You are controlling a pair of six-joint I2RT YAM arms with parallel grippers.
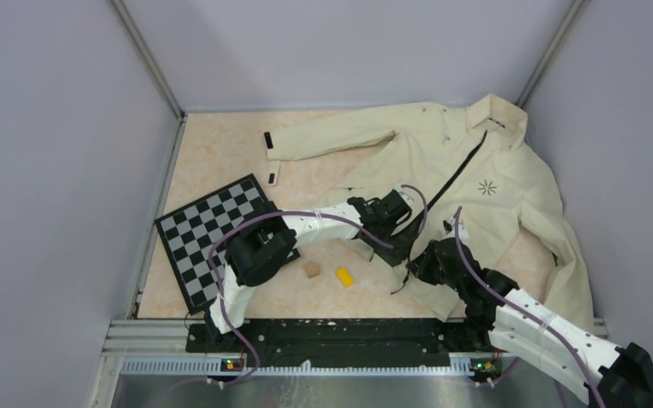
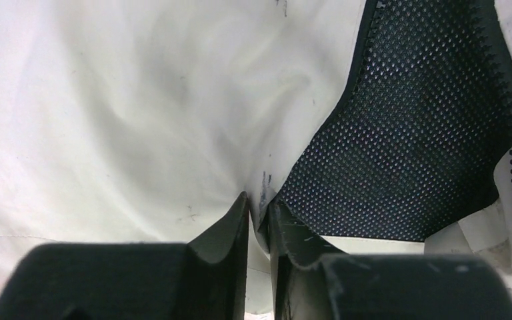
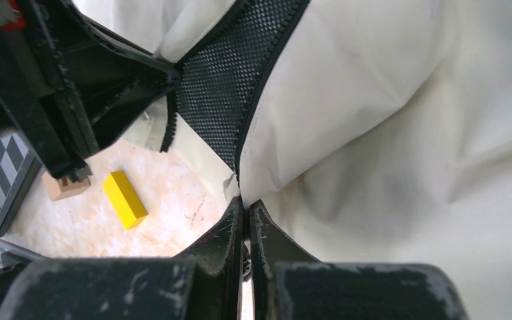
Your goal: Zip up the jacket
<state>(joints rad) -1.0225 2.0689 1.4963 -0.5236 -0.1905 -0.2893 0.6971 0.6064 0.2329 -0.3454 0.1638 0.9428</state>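
The cream jacket point(image 1: 468, 161) lies at the back right of the table, its dark zipper point(image 1: 463, 174) open from collar to hem. My left gripper point(image 1: 395, 223) is shut on the hem edge of the left front panel point(image 2: 140, 120), beside the black mesh lining point(image 2: 407, 127). My right gripper point(image 1: 425, 259) is shut on the hem edge of the right front panel point(image 3: 373, 113), close to the zipper teeth point(image 3: 170, 130). The two grippers sit close together at the jacket's lower front. The zipper slider is not clearly visible.
A black-and-white checkerboard point(image 1: 212, 234) lies at the left. A small tan block point(image 1: 312, 269) and a yellow block point(image 1: 344, 276) sit in front of the jacket; the yellow block also shows in the right wrist view point(image 3: 125, 198). Grey walls enclose the table.
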